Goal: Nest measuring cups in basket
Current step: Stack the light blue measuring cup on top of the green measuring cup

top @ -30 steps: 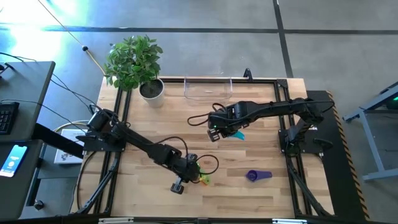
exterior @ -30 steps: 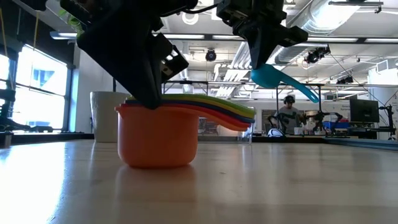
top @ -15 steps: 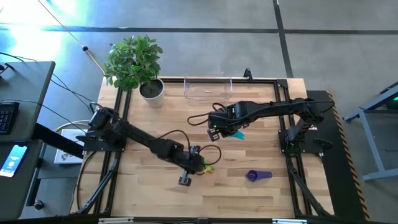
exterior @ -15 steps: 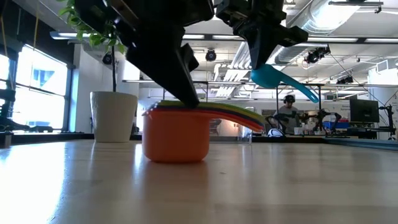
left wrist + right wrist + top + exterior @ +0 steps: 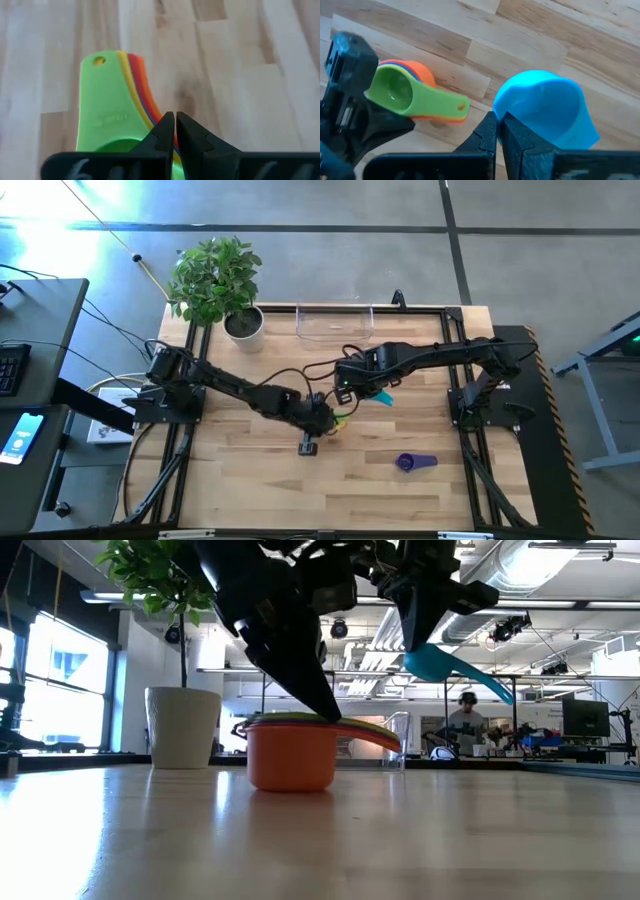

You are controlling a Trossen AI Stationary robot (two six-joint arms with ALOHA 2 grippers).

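Observation:
A nested stack of measuring cups [image 5: 338,420], orange outermost and green on top [image 5: 395,92], stands on its base at mid-table [image 5: 292,755]. Its handles [image 5: 112,95] fan out flat. My left gripper [image 5: 175,131] is shut on this stack and slants down onto it [image 5: 322,705]. Just beyond, my right gripper [image 5: 499,125] is shut on a light blue cup [image 5: 545,107], held high above the table [image 5: 455,665]. A purple cup [image 5: 415,463] lies near the front right. The clear basket [image 5: 335,322] stands at the far edge. My left gripper has its fingertips closed on the stack's edge [image 5: 159,117] where the handles leave the bowls, on one side of them. The fingers slant down from the table's left and lie along the handles. The stack stays upright with its base on the table. My right gripper pinches the light blue cup at the edge of its bowl [image 5: 506,111] between its two fingers, coming from above and pointing down. The cup hangs clear of the table, tilted, with its handle [image 5: 490,688] sloping downward.
A white pot with a green plant [image 5: 243,323] stands at the far left corner, beside the basket. Black frame rails run along the table's edges. Bare wood lies between the stack and the basket.
My left gripper has swung toward the table's far edge and to the right, toward my right gripper. The cup stack has slid along the table with it, staying upright. The light blue cup has stayed where it was.

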